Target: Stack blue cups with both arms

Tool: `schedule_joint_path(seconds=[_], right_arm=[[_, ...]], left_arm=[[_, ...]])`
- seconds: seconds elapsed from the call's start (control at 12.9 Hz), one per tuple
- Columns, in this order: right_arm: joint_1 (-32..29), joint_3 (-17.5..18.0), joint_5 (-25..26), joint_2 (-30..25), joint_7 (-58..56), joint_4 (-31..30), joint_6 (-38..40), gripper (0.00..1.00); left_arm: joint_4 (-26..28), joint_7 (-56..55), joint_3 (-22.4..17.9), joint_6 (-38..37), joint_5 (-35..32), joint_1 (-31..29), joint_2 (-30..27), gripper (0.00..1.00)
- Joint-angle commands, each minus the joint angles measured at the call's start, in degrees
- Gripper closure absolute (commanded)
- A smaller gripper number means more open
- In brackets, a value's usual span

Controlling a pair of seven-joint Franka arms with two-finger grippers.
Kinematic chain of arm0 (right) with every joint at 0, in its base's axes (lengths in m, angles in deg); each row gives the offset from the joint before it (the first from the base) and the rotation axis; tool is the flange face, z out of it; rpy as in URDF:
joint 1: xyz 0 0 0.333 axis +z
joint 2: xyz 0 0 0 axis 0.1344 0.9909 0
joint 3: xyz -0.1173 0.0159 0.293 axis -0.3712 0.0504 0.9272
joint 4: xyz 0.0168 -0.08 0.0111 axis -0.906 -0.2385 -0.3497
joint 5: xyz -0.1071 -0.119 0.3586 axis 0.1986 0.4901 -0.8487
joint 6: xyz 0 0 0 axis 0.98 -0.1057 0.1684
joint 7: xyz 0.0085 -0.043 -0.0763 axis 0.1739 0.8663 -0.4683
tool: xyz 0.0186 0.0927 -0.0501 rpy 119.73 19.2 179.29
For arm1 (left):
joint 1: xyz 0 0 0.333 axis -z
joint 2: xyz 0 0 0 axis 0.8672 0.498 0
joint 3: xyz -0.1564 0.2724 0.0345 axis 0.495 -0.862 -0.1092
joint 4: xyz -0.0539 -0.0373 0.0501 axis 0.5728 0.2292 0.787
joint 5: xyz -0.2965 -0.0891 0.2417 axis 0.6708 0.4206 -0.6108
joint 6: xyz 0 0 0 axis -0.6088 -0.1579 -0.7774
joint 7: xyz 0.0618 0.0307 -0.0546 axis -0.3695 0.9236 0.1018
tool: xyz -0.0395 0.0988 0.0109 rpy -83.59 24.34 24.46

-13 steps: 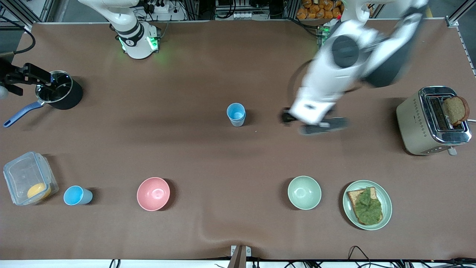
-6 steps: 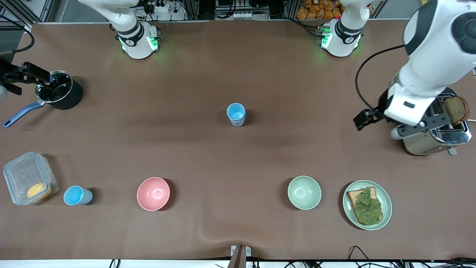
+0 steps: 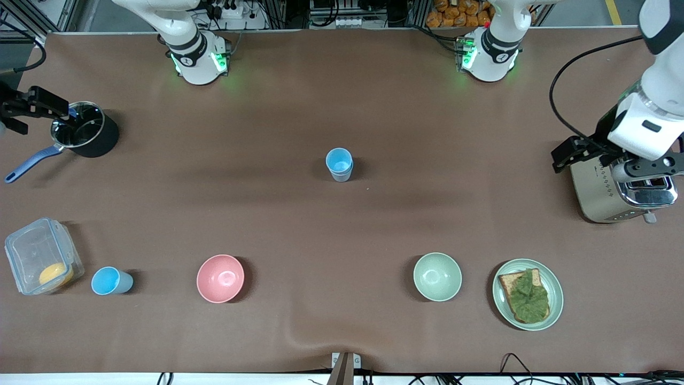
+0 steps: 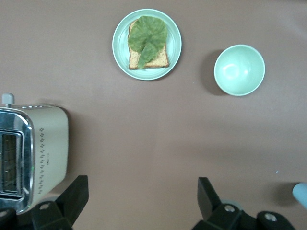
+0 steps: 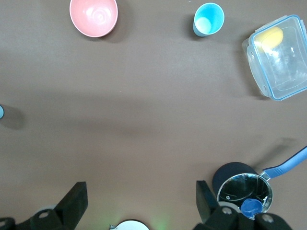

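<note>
One blue cup stands upright at the table's middle; a second rim shows just under its top rim, like one cup nested in another. Its edge shows in the left wrist view and in the right wrist view. Another blue cup stands alone near the front camera at the right arm's end, also in the right wrist view. My left gripper hangs open and empty over the toaster's edge. My right gripper hangs open and empty beside the pot.
A toaster stands at the left arm's end. A black pot with a blue handle and a clear box are at the right arm's end. A pink bowl, a green bowl and a plate of toast lie near the front camera.
My left arm has swung away from beside the middle cup to the toaster at its end of the table. The right arm and the cups have not moved.
</note>
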Motion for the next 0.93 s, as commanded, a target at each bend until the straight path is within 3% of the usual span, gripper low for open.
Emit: schedule_joint_path(seconds=[0.0, 0.15, 0.39, 0.85], right_arm=[[-1.1, 0.9, 0.7, 0.5, -0.7, 1.4, 1.1, 0.00], [-1.1, 0.9, 0.7, 0.5, -0.7, 1.5, 1.1, 0.00], [-1.1, 0.9, 0.7, 0.6, -0.6, 1.5, 1.1, 0.00], [-1.1, 0.9, 0.7, 0.5, -0.6, 1.6, 1.8, 0.00]], left_arm=[[-1.0, 2.6, -1.8, -3.6, 1.4, 0.8, -1.2, 0.00], [-1.3, 2.5, -1.6, -4.7, 2.3, 0.0, -1.2, 0.00], [-5.9, 2.4, -1.7, -9.0, 2.6, -0.2, -0.5, 0.00], [-5.8, 2.5, -1.2, -9.6, 2.6, -0.1, -0.5, 0.00]])
